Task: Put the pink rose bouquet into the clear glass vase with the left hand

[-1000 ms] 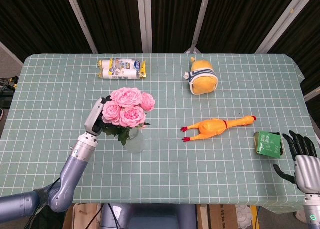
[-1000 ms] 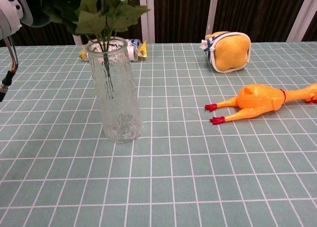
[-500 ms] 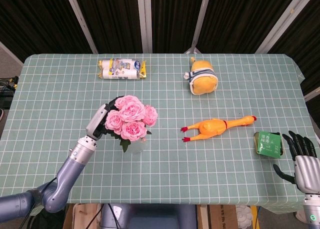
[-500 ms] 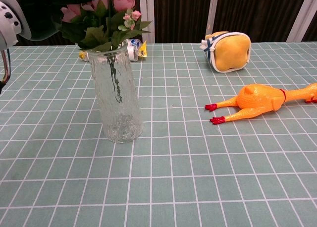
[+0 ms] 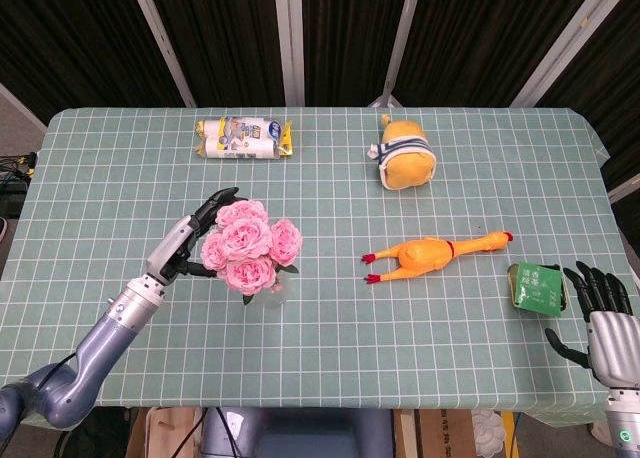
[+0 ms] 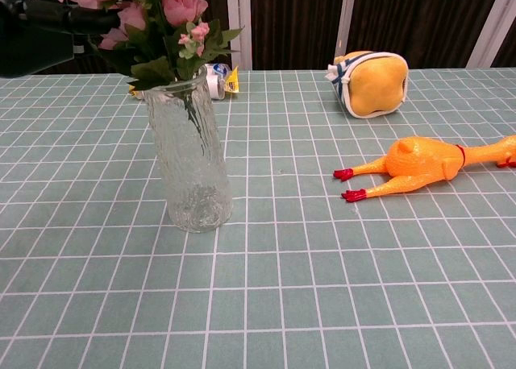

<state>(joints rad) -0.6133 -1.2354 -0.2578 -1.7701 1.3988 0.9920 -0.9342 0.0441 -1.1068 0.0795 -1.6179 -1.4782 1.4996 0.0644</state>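
The pink rose bouquet stands in the clear glass vase at the table's left middle. In the chest view its stems reach down inside the vase, and the blooms and leaves sit on the rim. My left hand is just left of the blooms, with its fingers spread and nothing in them. Whether the fingertips still touch the petals is unclear. In the chest view only a dark part of that hand shows at the top left. My right hand is at the front right edge, fingers apart and empty.
A yellow rubber chicken lies right of the vase. A yellow pouch and a snack packet lie at the back. A green pack sits beside my right hand.
The bouquet has sunk into the vase. My left hand has let go, spread its fingers and drawn back to the left. The right hand has not moved.
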